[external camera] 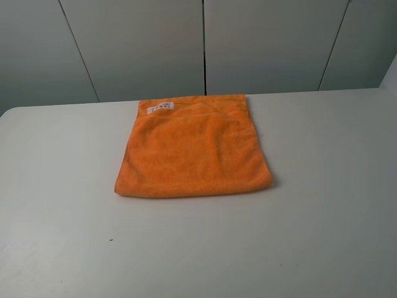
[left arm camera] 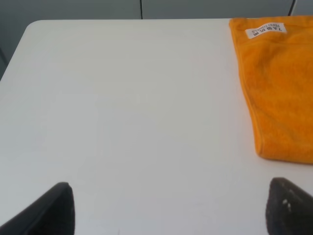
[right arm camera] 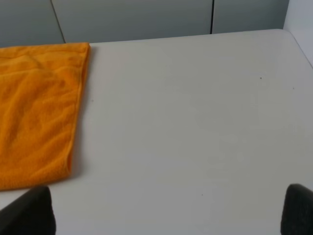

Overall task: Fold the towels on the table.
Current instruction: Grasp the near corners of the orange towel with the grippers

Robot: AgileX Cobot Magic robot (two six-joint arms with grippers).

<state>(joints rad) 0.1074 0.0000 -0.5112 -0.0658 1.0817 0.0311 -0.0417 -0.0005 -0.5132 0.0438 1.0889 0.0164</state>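
A: Left gripper first, what state?
B: Released. Dark fingertips set wide apart, only white table between them. Grasping nothing.
A: Right gripper?
B: Also released. Jaws spread wide over plain tabletop, nothing gripped.
A: Either one on the towel?
B: No contact visible. From the left gripper the cloth lies farther off and to the right, clear of the tips. From the right gripper it lies farther off and to the left, and its near right corner comes near that gripper's left tip.
A: Where on the table?
B: Middle, left to right, and pushed far. Its far edge runs along the table's far edge. It's flat, roughly square, bright orange and fluffy.
A: Label?
B: Small white label at the towel's far left corner, face up. The print is too small to read.
A: Anything else?
B: The near edge looks rounded and thick. A faint ridge crosses the far right part. Grey wall panels behind the table.
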